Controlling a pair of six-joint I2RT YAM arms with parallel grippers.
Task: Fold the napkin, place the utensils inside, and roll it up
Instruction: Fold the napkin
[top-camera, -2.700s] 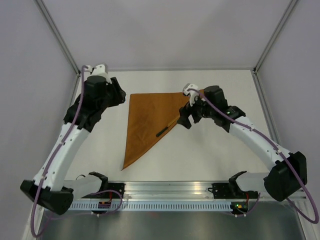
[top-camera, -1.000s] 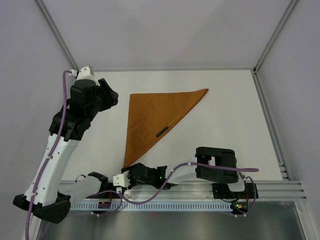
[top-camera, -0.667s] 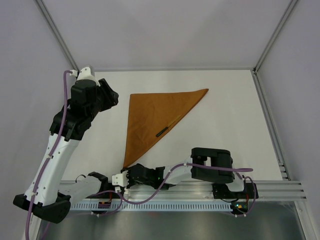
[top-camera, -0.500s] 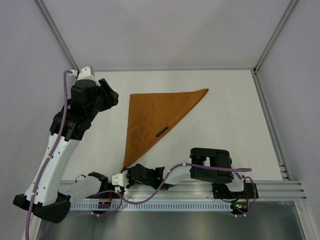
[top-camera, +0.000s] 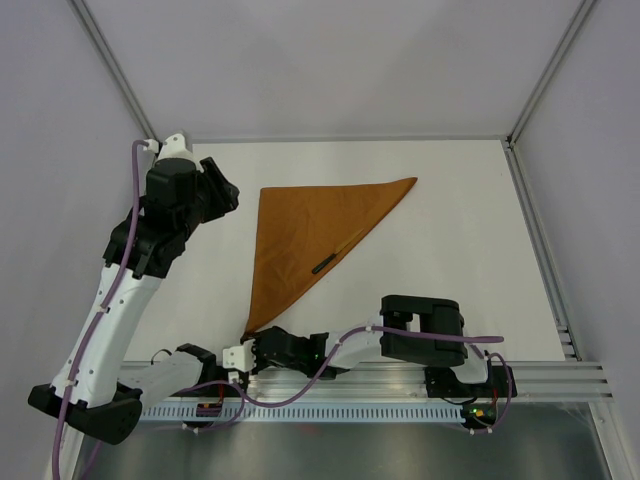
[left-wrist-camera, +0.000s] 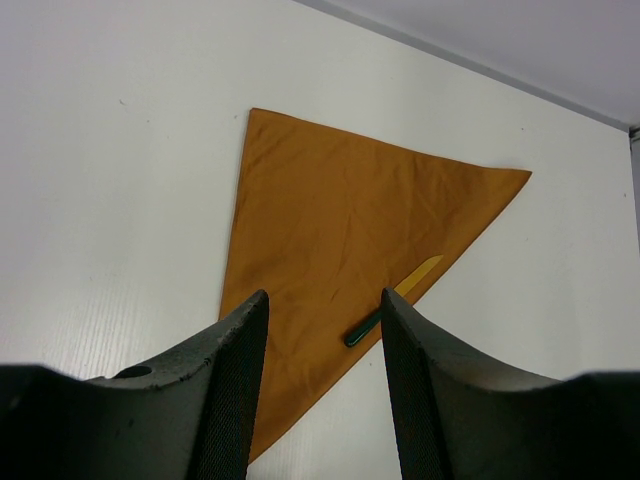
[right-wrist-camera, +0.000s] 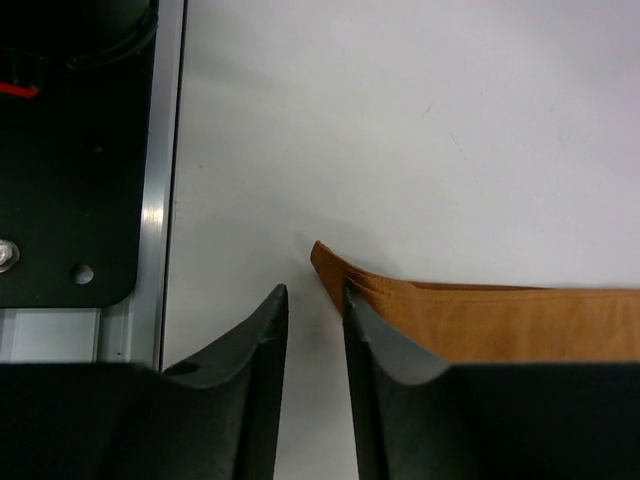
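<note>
Napkin (top-camera: 305, 235): lies flat on the table (top-camera: 450, 250), folded into a triangle. The fold step is judged complete.

Utensil (left-wrist-camera: 365, 328): one dark stick lies on the napkin's long diagonal edge, about halfway along it.

Right gripper (right-wrist-camera: 313, 295): low at the napkin's nearest corner, with the jaws narrowed to a slim gap. The layered corner sits just beyond the fingertips and appears not to be pinched, though the wrist view leaves this uncertain.

Left gripper (left-wrist-camera: 322, 305): raised off the napkin's far left corner, jaws moderately apart and empty.

Step in hand: taking the near corner to begin the roll. The next move calls for a firm grip on all the cloth layers, then turning that corner over toward the utensil without dragging the napkin.

Not determinable: only one utensil is in view. A yellowish length continues from its far end, and its nature is unclear.
</note>
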